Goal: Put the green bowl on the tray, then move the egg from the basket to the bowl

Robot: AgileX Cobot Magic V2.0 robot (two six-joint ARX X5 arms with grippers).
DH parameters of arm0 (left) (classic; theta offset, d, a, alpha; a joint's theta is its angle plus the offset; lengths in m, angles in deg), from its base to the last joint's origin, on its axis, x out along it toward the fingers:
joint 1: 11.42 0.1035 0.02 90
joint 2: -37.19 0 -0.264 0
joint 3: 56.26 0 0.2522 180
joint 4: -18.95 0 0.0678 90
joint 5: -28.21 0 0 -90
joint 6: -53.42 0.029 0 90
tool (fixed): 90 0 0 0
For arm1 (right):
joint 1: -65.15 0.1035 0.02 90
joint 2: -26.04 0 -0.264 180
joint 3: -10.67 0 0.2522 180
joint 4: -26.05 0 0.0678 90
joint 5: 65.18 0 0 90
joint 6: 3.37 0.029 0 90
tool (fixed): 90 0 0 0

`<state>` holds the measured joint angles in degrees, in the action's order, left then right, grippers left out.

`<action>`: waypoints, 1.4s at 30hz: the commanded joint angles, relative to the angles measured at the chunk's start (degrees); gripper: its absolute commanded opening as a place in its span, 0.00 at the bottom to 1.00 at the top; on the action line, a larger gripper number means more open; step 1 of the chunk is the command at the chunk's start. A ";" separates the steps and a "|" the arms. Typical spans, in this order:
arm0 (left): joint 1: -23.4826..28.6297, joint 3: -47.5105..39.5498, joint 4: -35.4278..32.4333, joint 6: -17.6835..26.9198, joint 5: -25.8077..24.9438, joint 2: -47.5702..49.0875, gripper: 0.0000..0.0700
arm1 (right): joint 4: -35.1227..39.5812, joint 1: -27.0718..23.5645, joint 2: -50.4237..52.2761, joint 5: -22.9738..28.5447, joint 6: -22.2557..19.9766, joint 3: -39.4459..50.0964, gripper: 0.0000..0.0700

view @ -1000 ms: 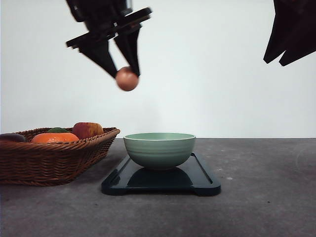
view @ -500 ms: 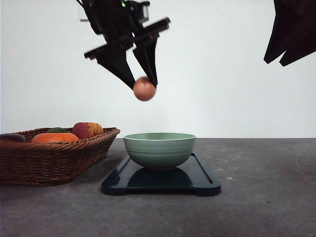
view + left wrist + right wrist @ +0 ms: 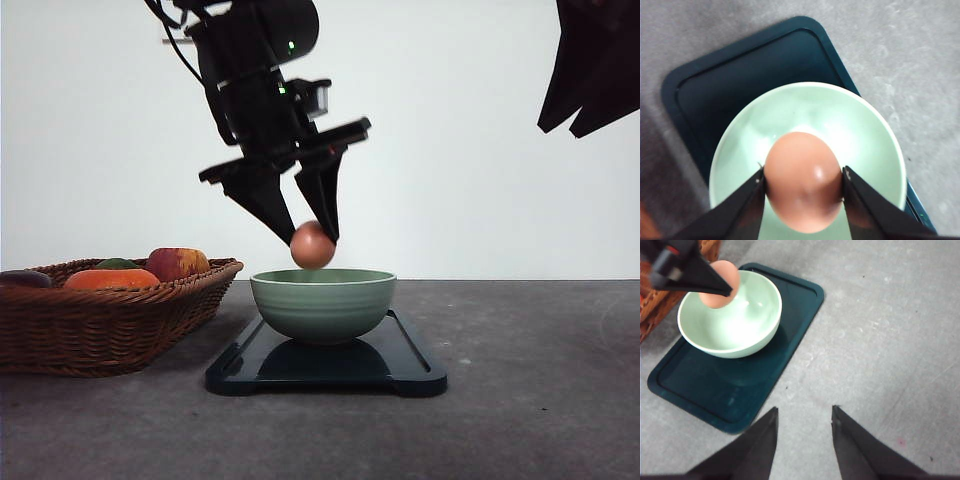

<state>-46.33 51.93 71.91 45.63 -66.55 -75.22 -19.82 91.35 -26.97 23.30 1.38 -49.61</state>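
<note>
Left gripper (image 3: 312,243): clamped on the egg (image 3: 312,245), one finger on each side of its middle; in the left wrist view the egg (image 3: 803,181) bulges out past both fingertips.
Egg: held in the air between the tips, just above the rim, not touching the glaze.
Bowl (image 3: 322,304): straight below the left gripper, sitting on the tray (image 3: 410,372); in the left wrist view its hollow (image 3: 860,135) lies right under the egg.
Basket (image 3: 100,325): off to the left gripper's outer side, near the tray, with fruit in it.
Right gripper (image 3: 802,437): fingers spread with nothing between them, raised well apart from the bowl.
Handling: I judge the egg light, hard-shelled, smooth and brittle; too much squeeze could crack it, too little could let it slip.
Hold: across the widest part, as it sits now, looks soundest.
Release: likely safest with the egg lowered near the bowl's floor, since a drop could break it.
</note>
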 commanded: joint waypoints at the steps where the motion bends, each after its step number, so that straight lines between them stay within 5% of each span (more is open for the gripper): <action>1: -0.78 1.64 -1.23 -0.44 -0.22 -2.05 0.27 | 0.16 0.24 -0.46 0.07 0.57 -0.28 0.30; 21: -1.80 1.64 -2.41 -0.44 0.07 -8.30 0.27 | -1.01 0.24 -0.46 0.05 0.59 -0.28 0.30; 23: -1.81 1.64 -3.05 -0.50 0.07 -8.29 0.33 | -1.01 0.24 -0.46 0.07 0.59 -0.28 0.30; 26: -1.81 1.64 -2.89 -0.89 0.07 -8.27 0.60 | -1.14 0.24 -0.46 0.07 0.59 -0.28 0.30; 42: -2.09 1.75 1.50 -3.91 0.07 4.66 0.61 | -2.72 0.24 -0.46 0.07 0.62 -0.28 0.30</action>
<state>-47.81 52.11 73.39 43.16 -66.44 -70.19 -22.94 91.35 -26.97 23.30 1.40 -49.61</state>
